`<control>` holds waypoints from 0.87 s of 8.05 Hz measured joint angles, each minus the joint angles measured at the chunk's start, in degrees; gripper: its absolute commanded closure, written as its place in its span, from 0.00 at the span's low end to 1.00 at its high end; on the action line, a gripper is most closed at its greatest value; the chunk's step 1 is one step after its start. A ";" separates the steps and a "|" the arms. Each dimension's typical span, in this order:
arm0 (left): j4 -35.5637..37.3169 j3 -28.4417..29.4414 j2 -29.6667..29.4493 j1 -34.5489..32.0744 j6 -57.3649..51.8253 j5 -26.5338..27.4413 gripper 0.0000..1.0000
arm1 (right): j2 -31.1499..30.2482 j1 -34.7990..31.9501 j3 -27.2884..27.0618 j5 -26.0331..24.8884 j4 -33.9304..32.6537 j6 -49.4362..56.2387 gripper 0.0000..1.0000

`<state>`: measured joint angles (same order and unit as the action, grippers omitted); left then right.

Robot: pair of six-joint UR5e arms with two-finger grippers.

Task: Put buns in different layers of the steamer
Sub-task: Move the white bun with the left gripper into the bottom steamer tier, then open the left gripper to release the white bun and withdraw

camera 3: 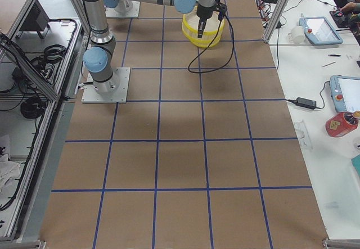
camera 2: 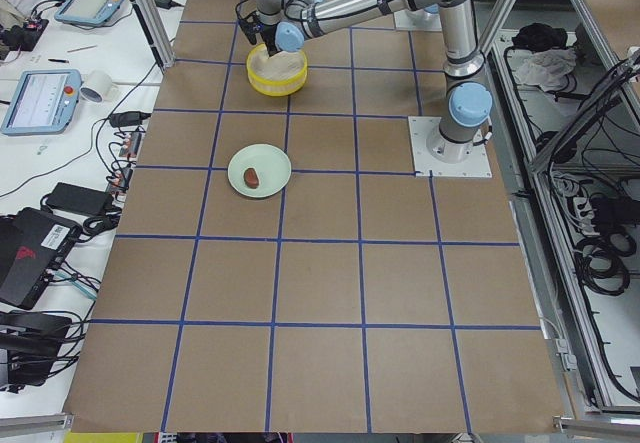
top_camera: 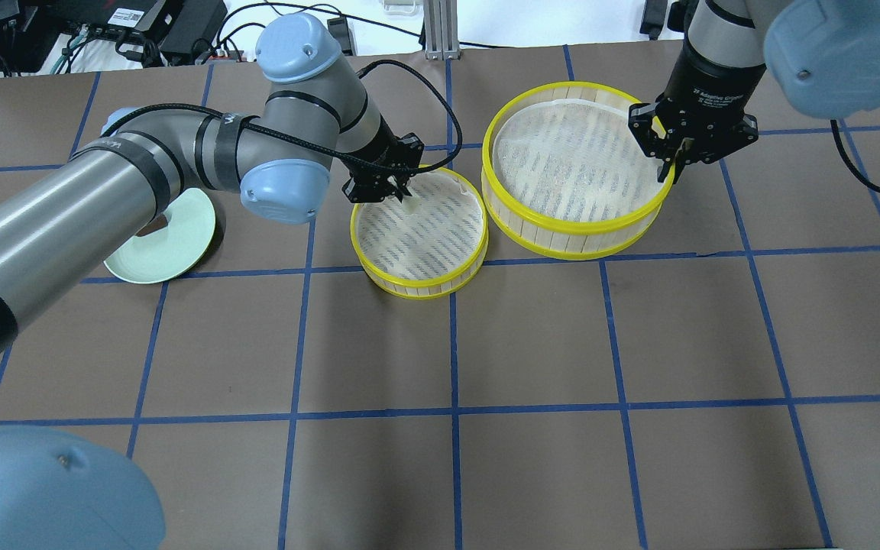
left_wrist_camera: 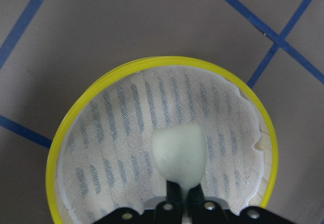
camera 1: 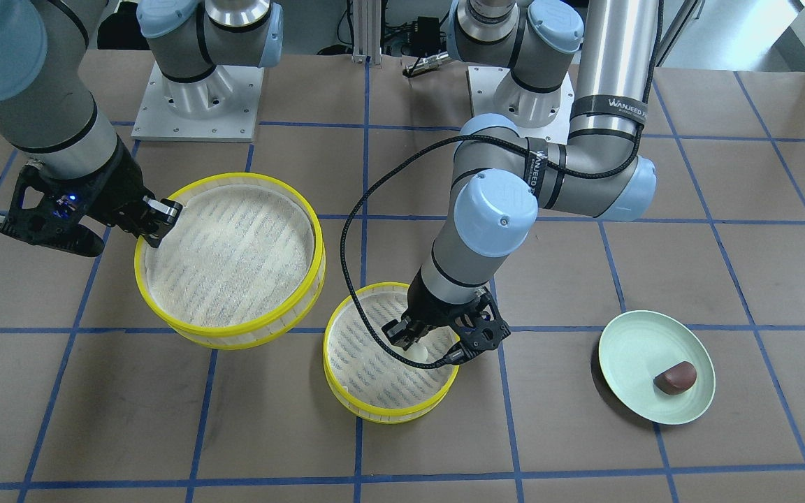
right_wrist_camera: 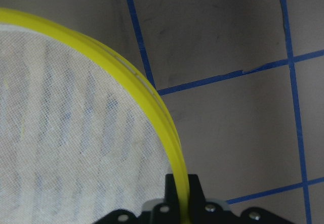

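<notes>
My left gripper (camera 1: 413, 342) is shut on the cream-white bun (left_wrist_camera: 179, 153) and holds it just above the striped liner of the lower steamer layer (camera 1: 374, 412), near that tray's middle. My right gripper (camera 1: 158, 220) is shut on the yellow rim of a second steamer layer (camera 1: 235, 335) and holds it lifted beside the first. That layer's liner is bare. The dark reddish-brown bun (camera 1: 675, 377) lies on the pale green plate (camera 1: 626, 349). In the overhead view the left gripper (top_camera: 398, 195) is over the small tray (top_camera: 417, 289) and the right gripper (top_camera: 673, 164) is at the lifted tray's (top_camera: 570, 248) edge.
The plate sits on the left arm's side of the brown, blue-taped table. The left arm's black cable (camera 1: 353, 279) loops over the gap between the two trays. Both robot bases (camera 1: 196, 98) stand at the far edge.
</notes>
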<state>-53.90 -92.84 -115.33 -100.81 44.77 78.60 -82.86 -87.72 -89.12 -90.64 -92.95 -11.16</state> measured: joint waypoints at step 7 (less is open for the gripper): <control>1.53 0.15 0.23 -0.13 -0.77 0.03 0.00 | -0.02 0.00 0.00 -0.14 -0.04 0.00 0.96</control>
<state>-52.37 -92.69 -115.10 -100.95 44.00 78.63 -82.88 -87.71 -89.12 -90.79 -92.99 -11.16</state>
